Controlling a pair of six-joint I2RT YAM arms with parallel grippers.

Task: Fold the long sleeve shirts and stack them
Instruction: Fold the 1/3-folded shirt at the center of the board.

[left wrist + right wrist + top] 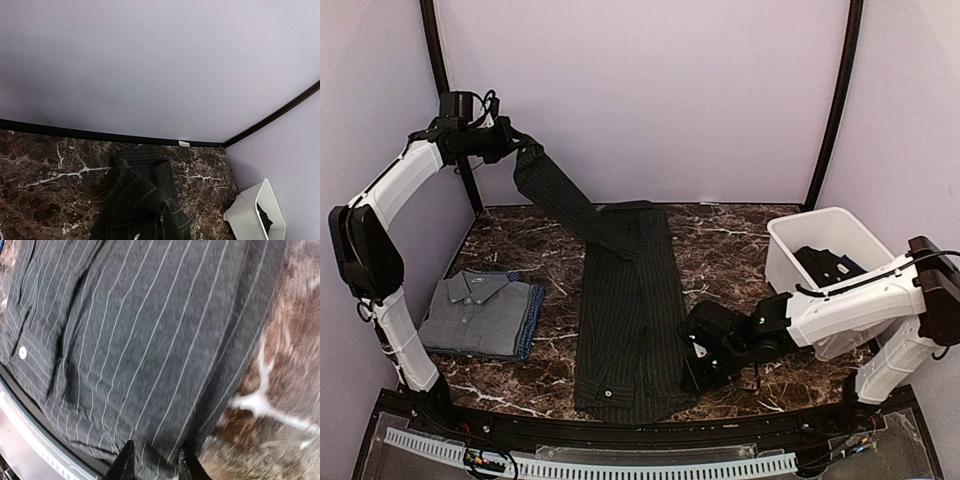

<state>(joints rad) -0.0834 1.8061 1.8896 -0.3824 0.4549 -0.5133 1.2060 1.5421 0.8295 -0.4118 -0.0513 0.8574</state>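
The top and left wrist views show the left gripper [518, 147] pinching a raised sleeve of the pinstripe shirt [630, 300]; the right wrist view shows the right gripper [154, 461] at the hem, grip not clear.

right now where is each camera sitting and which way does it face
Top external: above and behind the bases, looking down on the marble table; both arms show, left gripper holding up a sleeve of the pinstriped shirt, right gripper low at its edge.
Left wrist: raised high, facing the back wall and far right corner; its own fingers show at the bottom, shut on the sleeve.
Right wrist: close over the shirt's hem, looking down; two fingertips at the bottom, apart.
Shared: top and left wrist both see the white tub; all see the shirt.
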